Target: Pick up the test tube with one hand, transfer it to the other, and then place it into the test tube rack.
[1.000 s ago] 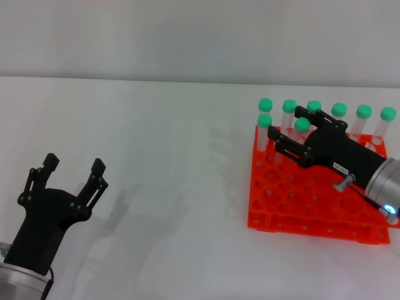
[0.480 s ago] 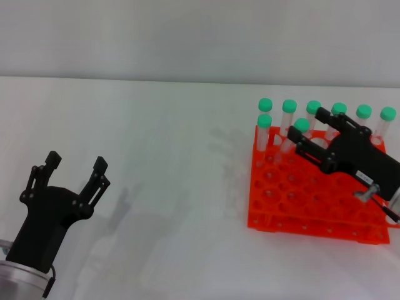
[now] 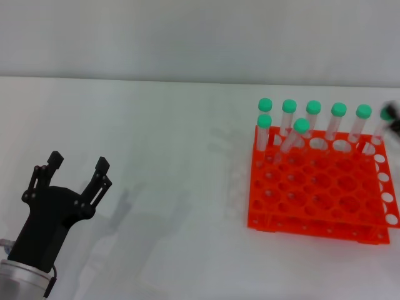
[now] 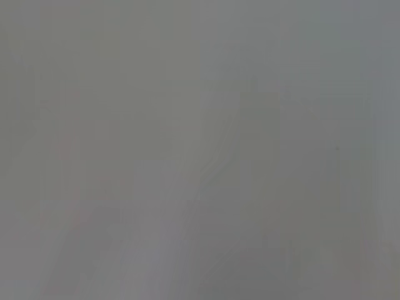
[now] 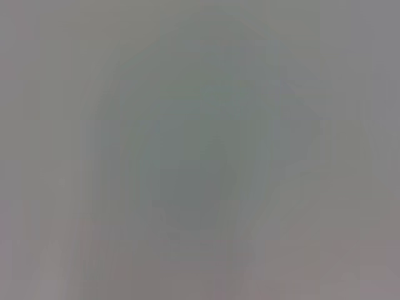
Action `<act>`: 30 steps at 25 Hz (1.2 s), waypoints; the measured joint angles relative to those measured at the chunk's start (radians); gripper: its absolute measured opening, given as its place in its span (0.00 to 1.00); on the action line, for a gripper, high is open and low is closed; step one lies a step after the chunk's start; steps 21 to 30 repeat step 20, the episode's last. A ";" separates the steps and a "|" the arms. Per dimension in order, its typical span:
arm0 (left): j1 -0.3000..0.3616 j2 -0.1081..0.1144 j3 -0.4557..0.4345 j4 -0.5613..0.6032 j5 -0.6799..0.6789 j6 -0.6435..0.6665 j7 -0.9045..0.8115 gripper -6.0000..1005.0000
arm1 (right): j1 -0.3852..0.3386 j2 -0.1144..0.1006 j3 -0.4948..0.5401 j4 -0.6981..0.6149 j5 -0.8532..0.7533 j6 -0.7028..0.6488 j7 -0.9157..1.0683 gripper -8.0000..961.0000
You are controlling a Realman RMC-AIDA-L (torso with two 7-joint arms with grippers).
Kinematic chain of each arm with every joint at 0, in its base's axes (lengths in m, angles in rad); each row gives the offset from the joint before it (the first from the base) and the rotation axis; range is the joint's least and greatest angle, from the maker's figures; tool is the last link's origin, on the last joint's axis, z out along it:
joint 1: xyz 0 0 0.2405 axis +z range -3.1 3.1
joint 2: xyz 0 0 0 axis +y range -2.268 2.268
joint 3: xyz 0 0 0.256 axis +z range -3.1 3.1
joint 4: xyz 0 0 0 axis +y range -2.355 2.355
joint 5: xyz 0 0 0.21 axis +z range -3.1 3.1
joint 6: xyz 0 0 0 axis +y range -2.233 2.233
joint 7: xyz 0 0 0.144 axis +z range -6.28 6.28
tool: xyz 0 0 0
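Lower left of the head view, the left gripper (image 3: 76, 169) hangs over the white table (image 3: 169, 187) with its black fingers spread wide and nothing between them. Over on the right, the test tube (image 3: 292, 139) leans tilted in the orange test tube rack (image 3: 315, 194), second row, near seven upright green-capped tubes (image 3: 312, 119). The right gripper (image 3: 392, 120) is a dark blur at the right edge, jaws impossible to read

The left wrist view shows only a plain, featureless grey field, nothing distinguishable in it
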 joint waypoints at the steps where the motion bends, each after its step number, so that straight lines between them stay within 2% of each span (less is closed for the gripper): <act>1: 0.000 0.000 0.000 0.000 0.000 0.000 0.000 0.89 | -0.002 0.001 0.041 0.018 0.000 -0.010 -0.008 0.77; 7: -0.002 0.000 0.000 0.000 -0.001 0.003 0.000 0.89 | 0.009 -0.001 0.346 0.126 0.000 -0.033 -0.061 0.77; 9: -0.003 0.000 -0.004 0.000 -0.004 0.005 0.000 0.89 | 0.009 -0.001 0.399 0.134 0.000 -0.032 -0.104 0.77; 15: -0.003 0.000 -0.007 0.006 -0.025 0.007 -0.003 0.89 | 0.015 -0.001 0.425 0.135 0.007 -0.030 -0.203 0.77; 30: -0.004 0.000 -0.008 0.008 -0.035 0.008 -0.023 0.89 | 0.019 0.000 0.426 0.147 0.007 -0.029 -0.214 0.77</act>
